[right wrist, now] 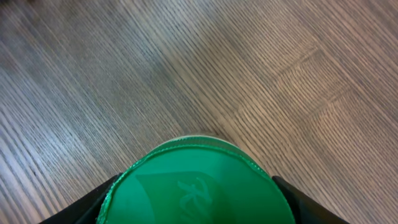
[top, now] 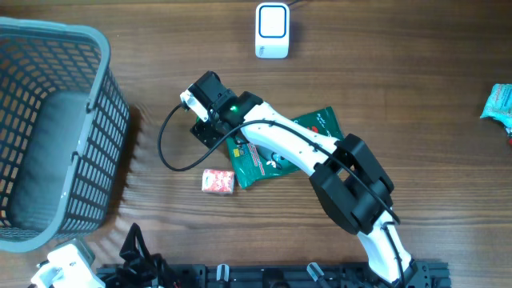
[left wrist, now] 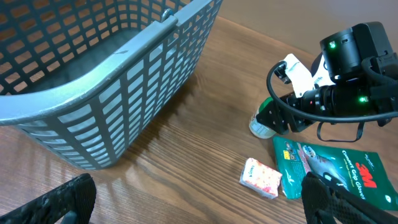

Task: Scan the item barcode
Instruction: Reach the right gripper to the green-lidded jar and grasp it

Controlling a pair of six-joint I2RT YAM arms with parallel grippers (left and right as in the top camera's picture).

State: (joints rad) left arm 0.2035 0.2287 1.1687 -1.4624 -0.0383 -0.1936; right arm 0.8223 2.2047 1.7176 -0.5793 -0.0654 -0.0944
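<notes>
Barely begun: your right gripper [right wrist: 196, 200] straddles the green-lidded cup [left wrist: 262, 127], centre-left of the overhead view, but I cannot tell if it grips. Lifting it to the scanner [top: 272, 30], top centre, remains. Your left gripper [left wrist: 199, 202] gapes wide, empty.

The basket [top: 110, 104] is cut off by the left edge of the overhead view. The pack [top: 320, 124] is partly covered by the right arm [top: 280, 148]. A packet [top: 500, 104] is clipped at the right edge. The cup [left wrist: 258, 127] is largely hidden behind the right gripper [left wrist: 280, 118], and its lid [right wrist: 199, 186] is cut off at the bottom edge. Contact between the fingers [right wrist: 87, 208] and the lid cannot be determined. Print on the box [left wrist: 261, 178] is too small to read.
</notes>
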